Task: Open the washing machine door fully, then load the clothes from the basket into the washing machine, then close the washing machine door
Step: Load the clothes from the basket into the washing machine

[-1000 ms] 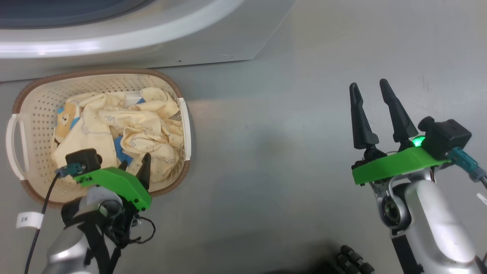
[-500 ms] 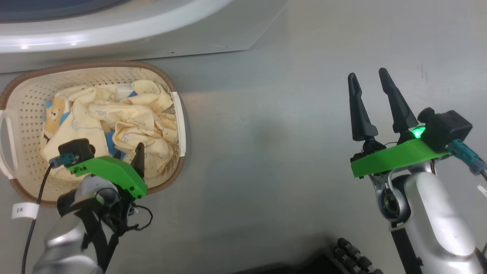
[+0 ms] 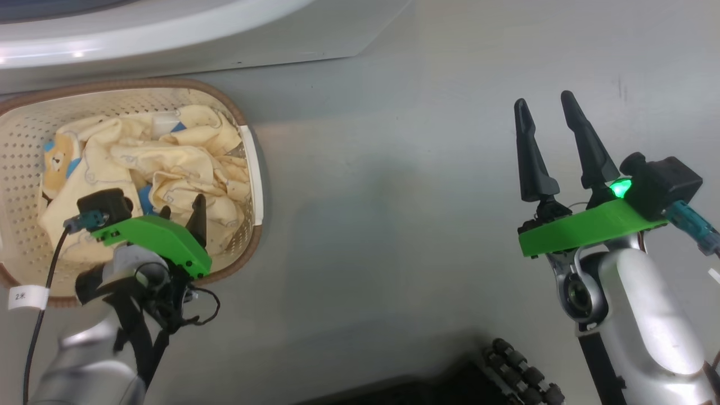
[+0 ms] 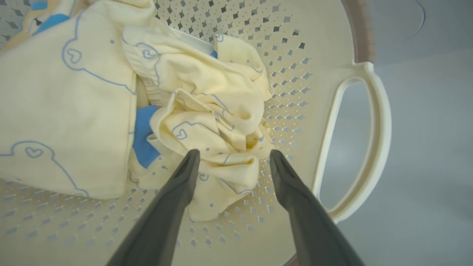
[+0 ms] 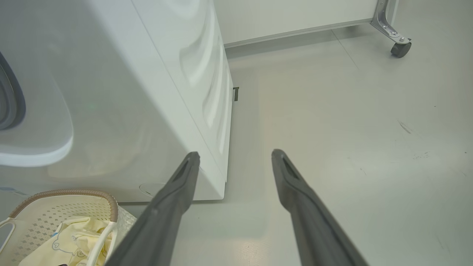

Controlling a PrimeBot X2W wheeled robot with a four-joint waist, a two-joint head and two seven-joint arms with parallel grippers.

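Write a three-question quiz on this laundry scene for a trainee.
1. True or false: the left gripper is shut on a garment.
2. Where do the clothes lie? A) on a shelf B) in the basket C) on a chair
3. Fill in: the right gripper holds ____.

Key: 1 false, its jaws stand open either side of a crumpled fold. 2 B. 3 nothing; it is open.
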